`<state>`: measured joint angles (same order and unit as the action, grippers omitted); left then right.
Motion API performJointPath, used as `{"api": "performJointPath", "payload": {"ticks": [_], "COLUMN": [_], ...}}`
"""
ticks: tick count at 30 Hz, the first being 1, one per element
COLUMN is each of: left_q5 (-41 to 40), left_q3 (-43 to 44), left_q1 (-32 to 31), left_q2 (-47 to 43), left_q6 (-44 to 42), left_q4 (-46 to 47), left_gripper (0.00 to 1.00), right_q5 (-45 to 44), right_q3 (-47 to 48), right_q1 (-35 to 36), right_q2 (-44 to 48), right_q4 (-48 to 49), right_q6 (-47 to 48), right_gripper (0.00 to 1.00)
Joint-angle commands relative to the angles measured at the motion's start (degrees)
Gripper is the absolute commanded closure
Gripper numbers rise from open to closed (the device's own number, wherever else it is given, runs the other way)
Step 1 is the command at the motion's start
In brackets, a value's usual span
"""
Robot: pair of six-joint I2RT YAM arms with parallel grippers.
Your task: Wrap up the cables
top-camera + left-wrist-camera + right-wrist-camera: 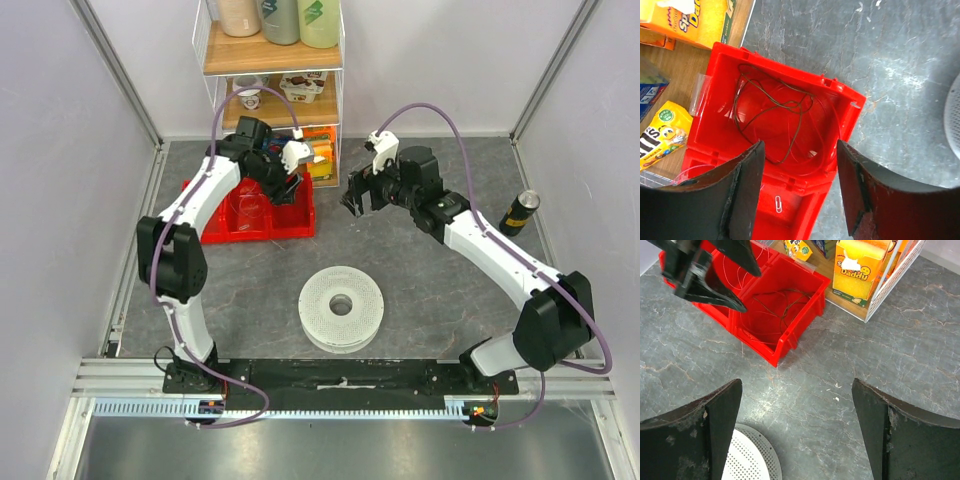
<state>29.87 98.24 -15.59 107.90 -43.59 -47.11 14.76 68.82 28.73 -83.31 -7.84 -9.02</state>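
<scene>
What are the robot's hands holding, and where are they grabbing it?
Nothing. The left gripper hangs open over the cables lying loose in the red bin; the right gripper is open over the table.

Red bin (850,115), dark olive-brown cables (799,120) inside. Table (900,60) grey, marbled with pale veins. Spool (365,310) white, dotted with holes. Box (860,270) yellow-orange, upper right. Hoses (425,106) purple.

The orange box (856,270) reads "Daddy"; the left wrist view catches only "Sp" and "Da" of its lettering. The yellow candy bag (660,132) shows "m's" in brown letters.
</scene>
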Motion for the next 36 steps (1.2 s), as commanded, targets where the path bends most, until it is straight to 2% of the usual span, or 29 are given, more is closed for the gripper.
{"api": "performJointPath", "payload": {"ticks": [1, 6, 10, 16, 22, 25, 30, 31, 36], "left_q5": [-4.0, -6.0, -7.5, -8.6, -10.8, -12.4, -11.3, -11.3, -12.2], "left_q3": [3.8, 5.2, 5.1, 6.3, 7.5, 8.3, 8.1, 8.3, 8.9], "left_q1": [-1.5, -2.2, -3.1, -3.4, -3.7, -3.8, -3.8, -3.8, -3.8], "left_q2": [3.8, 6.9, 8.4, 9.9, 11.0, 11.8, 10.4, 10.1, 5.7], "left_q6": [-5.5, -6.6, -8.3, -8.3, -8.4, -8.1, -7.8, -7.6, -4.4], "left_q4": [0.6, 0.6, 0.3, 0.0, -0.8, -1.3, -1.1, -1.0, 3.5], "left_gripper": [0.36, 0.38, 0.40, 0.50, 0.63, 0.83, 0.96, 0.98, 0.98], "right_q5": [1.8, 6.8, 6.9, 8.0, 7.6, 6.4, 7.1, 7.3, 7.7], "right_q3": [3.4, 4.0, 3.7, 3.6, 3.2, 2.9, 3.0, 3.0, 2.6], "right_q1": [-1.2, -3.8, -4.7, -6.1, -6.8, -7.2, -7.7, -7.6, -7.7], "right_q2": [0.1, -0.4, -0.5, -0.5, -0.5, -0.5, -0.9, -1.0, -0.9], "right_q4": [2.9, 3.1, 3.4, 4.2, 4.4, 4.8, 4.8, 4.8, 4.9], "right_q6": [-0.4, -2.8, -2.8, -4.0, -4.1, -4.1, -4.3, -4.2, -4.0], "right_gripper": [0.02, 0.02, 0.02, 0.02, 0.02, 0.02, 0.02, 0.02, 0.02]}}
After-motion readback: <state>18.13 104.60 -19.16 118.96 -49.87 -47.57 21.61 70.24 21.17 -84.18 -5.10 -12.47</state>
